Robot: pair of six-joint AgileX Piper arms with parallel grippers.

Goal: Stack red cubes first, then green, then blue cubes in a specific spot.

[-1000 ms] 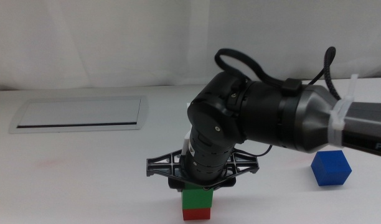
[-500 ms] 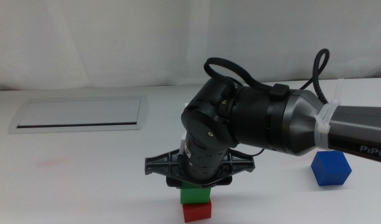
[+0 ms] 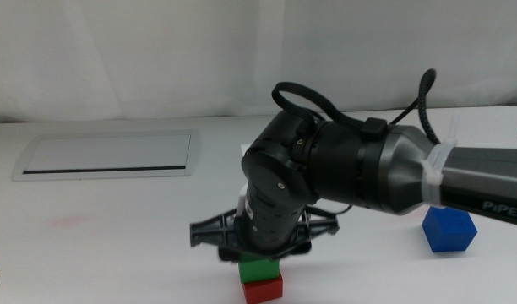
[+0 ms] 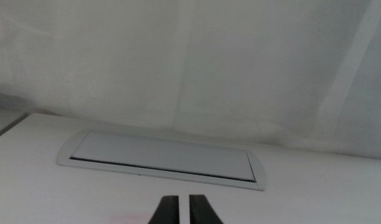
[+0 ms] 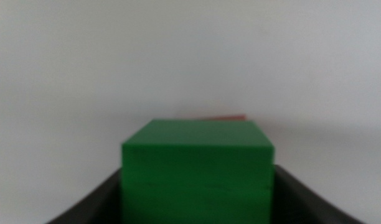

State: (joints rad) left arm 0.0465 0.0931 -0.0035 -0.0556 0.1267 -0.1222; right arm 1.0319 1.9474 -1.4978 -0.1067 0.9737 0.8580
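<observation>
The green cube (image 3: pixel 259 269) sits on the red cube (image 3: pixel 264 290) near the table's front edge, offset a little to the left of it. My right gripper (image 3: pixel 260 255) reaches straight down over the stack, and its big wrist hides the jaws in the middle view. In the right wrist view the green cube (image 5: pixel 198 177) fills the space between the two jaws, which press against its sides. A thin sliver of the red cube (image 5: pixel 221 117) shows behind it. The blue cube (image 3: pixel 449 230) lies alone on the table at the right. My left gripper (image 4: pixel 184 211) waits shut at the left.
A flat grey-framed panel (image 3: pixel 106 155) with a dark slot lies at the back left, also seen in the left wrist view (image 4: pixel 162 158). The right arm's cable loops above its wrist. White tabletop surrounds the stack.
The right wrist has shifted a little to the left and turned slightly. The green and red cubes have moved slightly left with it. The blue cube has not moved.
</observation>
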